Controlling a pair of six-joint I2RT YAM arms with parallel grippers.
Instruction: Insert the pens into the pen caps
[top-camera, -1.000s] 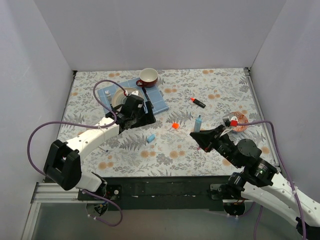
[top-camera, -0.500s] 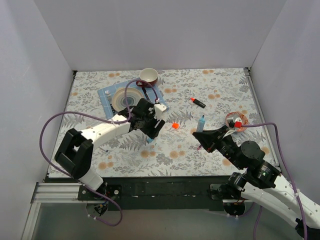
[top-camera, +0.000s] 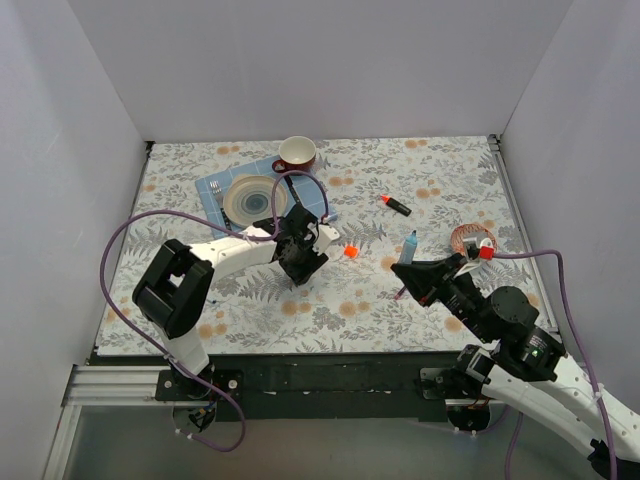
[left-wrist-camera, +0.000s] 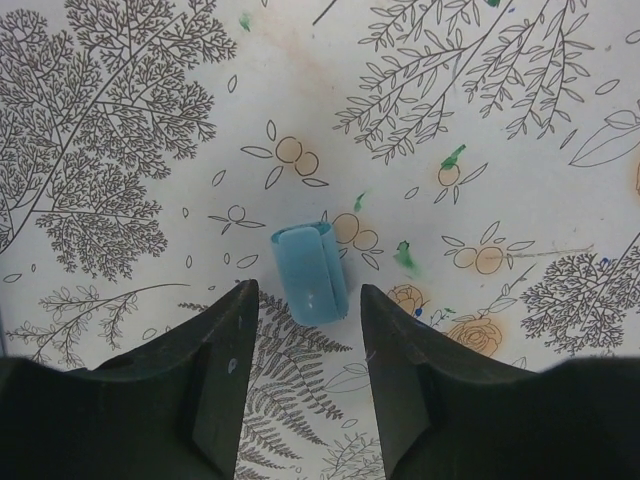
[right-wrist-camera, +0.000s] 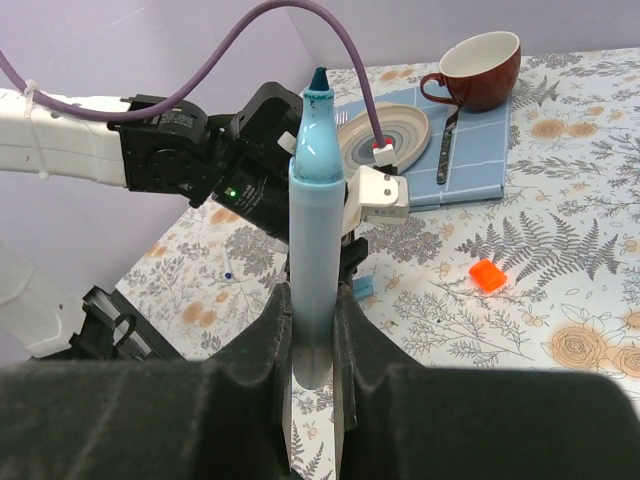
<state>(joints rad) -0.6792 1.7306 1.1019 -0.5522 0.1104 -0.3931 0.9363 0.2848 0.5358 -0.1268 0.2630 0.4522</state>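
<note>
Left wrist: cap (left-wrist-camera: 310, 272) seemingly between fingertips (left-wrist-camera: 235, 330)

I work on a worktop (top-camera: 340, 320) covered by a pale cloth (top-camera: 440, 170) printed with grey ferns and small orange blossoms. Plain pale walls close it in on three sides: a back wall (top-camera: 320, 70), a left wall (top-camera: 60, 150) and a right wall (top-camera: 590, 130). The light is soft and even. A black rail (top-camera: 330, 372) runs along the near edge
</note>
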